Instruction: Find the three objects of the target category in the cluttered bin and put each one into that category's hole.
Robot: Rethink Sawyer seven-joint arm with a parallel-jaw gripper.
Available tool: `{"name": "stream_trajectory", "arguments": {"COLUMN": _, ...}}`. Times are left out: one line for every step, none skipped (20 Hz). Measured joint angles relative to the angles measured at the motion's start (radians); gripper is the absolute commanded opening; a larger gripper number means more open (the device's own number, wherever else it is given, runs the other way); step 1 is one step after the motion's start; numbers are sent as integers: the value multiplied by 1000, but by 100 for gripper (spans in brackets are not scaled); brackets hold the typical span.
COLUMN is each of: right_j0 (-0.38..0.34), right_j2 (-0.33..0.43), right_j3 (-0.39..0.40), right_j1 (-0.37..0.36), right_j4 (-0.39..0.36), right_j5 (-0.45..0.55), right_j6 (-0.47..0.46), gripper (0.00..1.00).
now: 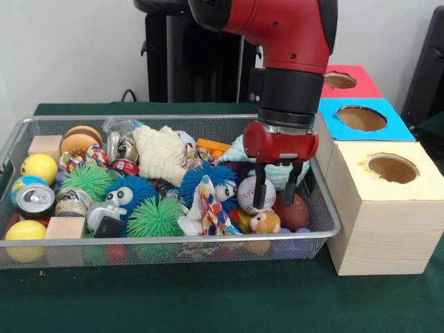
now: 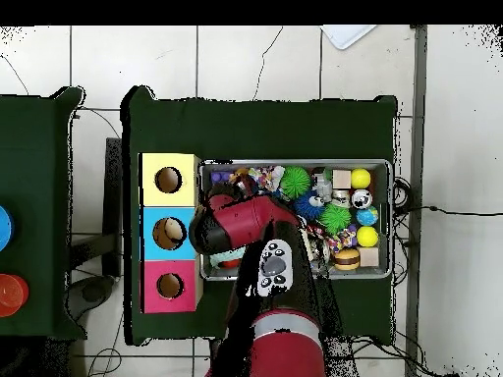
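Note:
The wire mesh bin (image 1: 326, 208) is full of toys; it also shows in the overhead view (image 2: 295, 164). My gripper (image 1: 274, 204) hangs open and empty over the bin's right end, its fingertips (image 1: 258, 198) low among the clutter. A small tan-orange teddy bear (image 1: 265, 222) lies just in front of and below it, between the white baseball (image 1: 246, 198) and a dark red ball (image 1: 298, 214). A cream fuzzy soft thing (image 1: 161, 154) lies mid-bin. The red-topped box's hole (image 1: 340, 80) is far right; in the overhead view it (image 2: 170, 286) sits beside the arm (image 2: 241, 221), which hides the gripper.
A blue-topped box (image 1: 385, 128) and a yellow-topped box (image 1: 361, 173) stand in a row with the red one, right of the bin. Blue (image 1: 208, 177) and green (image 1: 154, 218) spiky balls, yellow balls (image 1: 39, 166), cans (image 1: 35, 200) and wooden blocks (image 1: 66, 227) fill the bin.

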Motion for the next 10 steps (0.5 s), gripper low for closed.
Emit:
{"name": "stream_trajectory", "arguments": {"right_j0": 6, "right_j2": -13, "right_j3": -2, "right_j1": 0, "right_j4": 0, "right_j5": -1, "right_j6": 0, "gripper": 100}}
{"name": "stream_trajectory", "arguments": {"right_j0": 12, "right_j2": -28, "right_j3": -5, "right_j1": 1, "right_j4": 0, "right_j5": -6, "right_j6": 0, "gripper": 100}}
{"name": "stream_trajectory", "arguments": {"right_j0": 18, "right_j2": -39, "right_j3": -7, "right_j1": 3, "right_j4": 0, "right_j5": -12, "right_j6": 0, "gripper": 100}}
{"name": "stream_trajectory", "arguments": {"right_j0": 27, "right_j2": -57, "right_j3": -10, "right_j1": 7, "right_j4": 0, "right_j5": -26, "right_j6": 0, "gripper": 100}}
{"name": "stream_trajectory", "arguments": {"right_j0": 31, "right_j2": -65, "right_j3": -12, "right_j1": 9, "right_j4": 0, "right_j5": -35, "right_j6": 0, "gripper": 100}}
{"name": "stream_trajectory", "arguments": {"right_j0": 35, "right_j2": -73, "right_j3": -13, "right_j1": 11, "right_j4": 0, "right_j5": -47, "right_j6": 0, "gripper": 100}}
{"name": "stream_trajectory", "arguments": {"right_j0": 37, "right_j2": -81, "right_j3": -14, "right_j1": 15, "right_j4": 0, "right_j5": -69, "right_j6": 0, "gripper": 100}}
{"name": "stream_trajectory", "arguments": {"right_j0": 33, "right_j2": -80, "right_j3": -13, "right_j1": 19, "right_j4": 0, "right_j5": -86, "right_j6": 0, "gripper": 100}}
{"name": "stream_trajectory", "arguments": {"right_j0": 23, "right_j2": -72, "right_j3": -14, "right_j1": 23, "right_j4": 0, "right_j5": -98, "right_j6": 0, "gripper": 100}}
{"name": "stream_trajectory", "arguments": {"right_j0": 1, "right_j2": -54, "right_j3": -14, "right_j1": 31, "right_j4": 0, "right_j5": -107, "right_j6": 0, "gripper": 100}}
